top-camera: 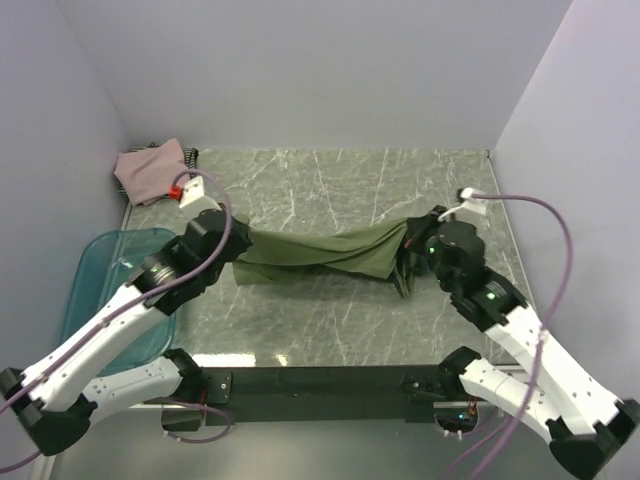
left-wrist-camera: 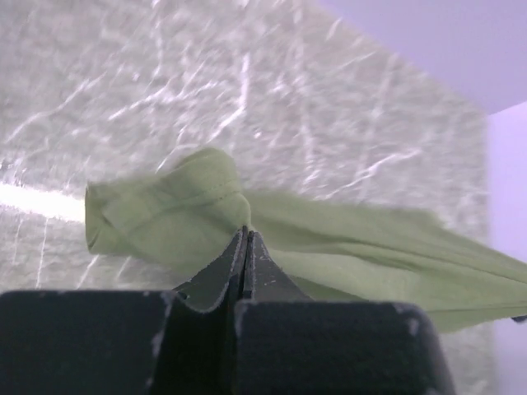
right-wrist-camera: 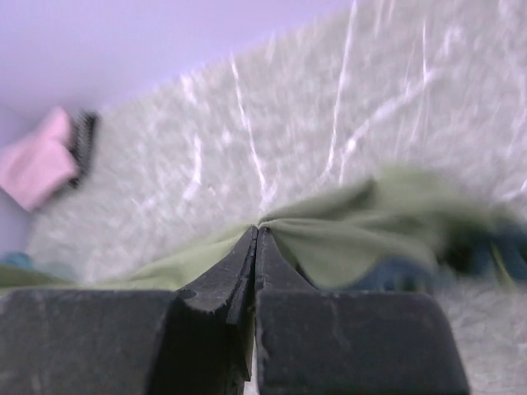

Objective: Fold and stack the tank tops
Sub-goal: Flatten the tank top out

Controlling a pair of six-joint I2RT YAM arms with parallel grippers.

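Note:
An olive-green tank top (top-camera: 325, 254) hangs stretched in a band between both grippers over the middle of the marble table. My left gripper (top-camera: 232, 252) is shut on its left end; in the left wrist view the fingertips (left-wrist-camera: 246, 231) pinch the green cloth (left-wrist-camera: 346, 239). My right gripper (top-camera: 412, 252) is shut on the right end, where navy trim (right-wrist-camera: 403, 271) shows under the cloth (right-wrist-camera: 362, 234); the closed tips (right-wrist-camera: 257, 228) bite the fabric. A dusty-pink tank top (top-camera: 152, 170) lies folded at the far left corner, over a dark striped one (top-camera: 190, 157).
A teal plastic bin (top-camera: 110, 290) sits at the table's left edge beside the left arm. Grey walls close in the table on the left, back and right. The marble tabletop (top-camera: 330, 180) stretches behind the held cloth.

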